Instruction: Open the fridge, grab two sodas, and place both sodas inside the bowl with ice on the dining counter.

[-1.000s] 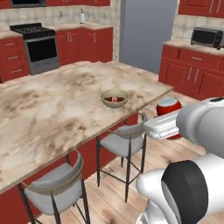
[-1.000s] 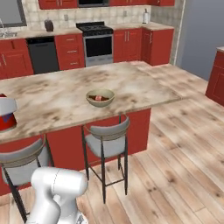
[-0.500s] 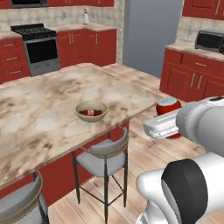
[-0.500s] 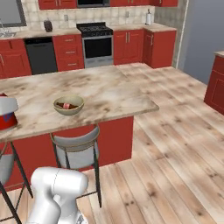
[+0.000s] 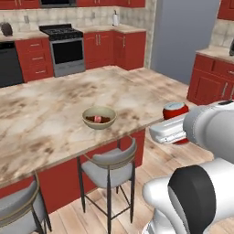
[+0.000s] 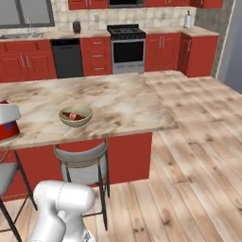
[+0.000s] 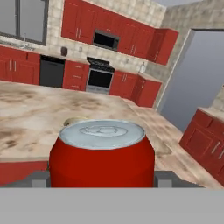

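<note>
My gripper (image 5: 176, 122) is shut on a red soda (image 5: 176, 111) with a silvery top, held upright in the air off the dining counter's (image 5: 45, 114) right end. The hand view has this soda (image 7: 101, 153) close up between the dark fingertips (image 7: 39, 177). In the right base view the held soda (image 6: 6, 128) and gripper (image 6: 6, 122) sit at the left edge. The olive-tan bowl (image 5: 99, 117) stands near the counter's front edge with a small brown bottle with a red label (image 5: 97, 119) lying in it. The bowl (image 6: 75, 115) and dining counter (image 6: 123, 101) also show from the right side. The fridge is out of view.
Grey stools (image 5: 109, 162) stand along the counter's front, another stool (image 6: 80, 158) close to my base. Red cabinets, a stove (image 5: 66, 48) and a dishwasher (image 6: 67, 57) line the back wall. A tall grey panel (image 5: 183, 36) rises at the back right. Wood floor (image 6: 198, 156) lies open to the right.
The whole picture has shifted, so the base has driven; counter and bowl slid leftward in both base views, most of it early. The gripper keeps the soda as before.
</note>
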Tool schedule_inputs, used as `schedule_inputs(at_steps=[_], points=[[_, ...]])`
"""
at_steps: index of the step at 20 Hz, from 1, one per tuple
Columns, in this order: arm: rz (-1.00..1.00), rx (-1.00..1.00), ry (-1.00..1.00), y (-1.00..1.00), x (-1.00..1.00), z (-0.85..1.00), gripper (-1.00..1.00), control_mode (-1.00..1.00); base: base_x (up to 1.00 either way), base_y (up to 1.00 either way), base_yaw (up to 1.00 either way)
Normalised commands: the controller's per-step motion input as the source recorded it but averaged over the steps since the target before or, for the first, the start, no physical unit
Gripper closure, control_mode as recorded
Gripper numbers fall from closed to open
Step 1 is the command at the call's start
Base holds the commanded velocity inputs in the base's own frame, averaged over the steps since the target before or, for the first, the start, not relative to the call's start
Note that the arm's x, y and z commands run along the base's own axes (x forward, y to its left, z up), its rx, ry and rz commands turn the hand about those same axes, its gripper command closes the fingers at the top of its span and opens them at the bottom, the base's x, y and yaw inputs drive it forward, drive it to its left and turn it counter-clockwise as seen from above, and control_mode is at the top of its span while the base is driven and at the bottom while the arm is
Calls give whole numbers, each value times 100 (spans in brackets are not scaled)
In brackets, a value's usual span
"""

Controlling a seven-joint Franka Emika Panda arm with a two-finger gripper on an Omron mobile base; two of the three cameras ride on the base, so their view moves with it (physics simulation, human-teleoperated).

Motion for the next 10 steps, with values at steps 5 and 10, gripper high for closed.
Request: schedule_inputs(at_steps=[5, 10], points=[[0, 0, 0, 0, 0, 0, 100, 100, 41, 0, 44], [0, 0, 0, 0, 0, 0, 100, 100, 75, -7, 42]])
